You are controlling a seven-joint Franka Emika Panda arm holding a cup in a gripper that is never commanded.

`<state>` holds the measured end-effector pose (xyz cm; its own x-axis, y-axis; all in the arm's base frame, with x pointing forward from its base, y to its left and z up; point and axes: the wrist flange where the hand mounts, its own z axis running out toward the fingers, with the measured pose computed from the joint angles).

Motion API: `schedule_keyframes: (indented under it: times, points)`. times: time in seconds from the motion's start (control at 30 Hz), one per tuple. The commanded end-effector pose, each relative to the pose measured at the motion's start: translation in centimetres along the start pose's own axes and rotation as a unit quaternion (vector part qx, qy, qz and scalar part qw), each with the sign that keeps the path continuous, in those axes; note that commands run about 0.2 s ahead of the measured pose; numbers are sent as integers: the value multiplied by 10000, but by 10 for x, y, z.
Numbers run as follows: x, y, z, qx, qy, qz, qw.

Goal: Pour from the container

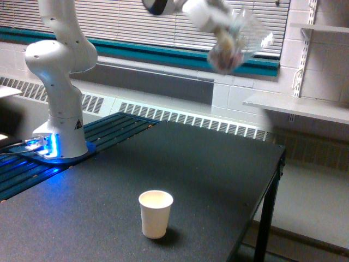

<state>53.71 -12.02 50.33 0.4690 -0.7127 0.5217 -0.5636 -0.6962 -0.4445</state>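
The container (240, 41), a clear plastic cup, hangs high in the exterior view at about one o'clock from the frame's middle, in front of the window blinds (180, 24). It is smeared by motion blur and looks tilted, with its wide rim toward the exterior view's right. Something darker and mottled shows near its base, but whether that is contents or blur I cannot tell. The gripper (215, 22) reaches in from eleven o'clock of the cup and appears to be holding it, though the fingers are too blurred to make out their spread.

Well below, at about seven o'clock from the container, a small white paper cup (155, 214) stands upright on the dark table (218, 180), open and apparently empty. At nine o'clock of the frame the arm's white base (60, 98) sits on a blue-lit mount.

The container is far above the paper cup and off to its right, not over it. Judging from that, any tilt now would send the contents onto the table or past its edge at three o'clock. A pour from such height could also splash or tip the light paper cup.
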Motion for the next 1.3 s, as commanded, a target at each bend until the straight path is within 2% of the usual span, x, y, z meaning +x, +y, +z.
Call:
schedule_keyframes:
  times: [0.03, 0.4, 0.93, 1.3]
  points:
    - [-23, 20, 24, -127, -129, -266, 9995]
    - [-52, 67, 61, -418, -423, -279, 9978]
    - [-81, 154, 101, -957, -722, -37, 9928]
    - [-101, 184, 123, -1249, -915, -88, 9879]
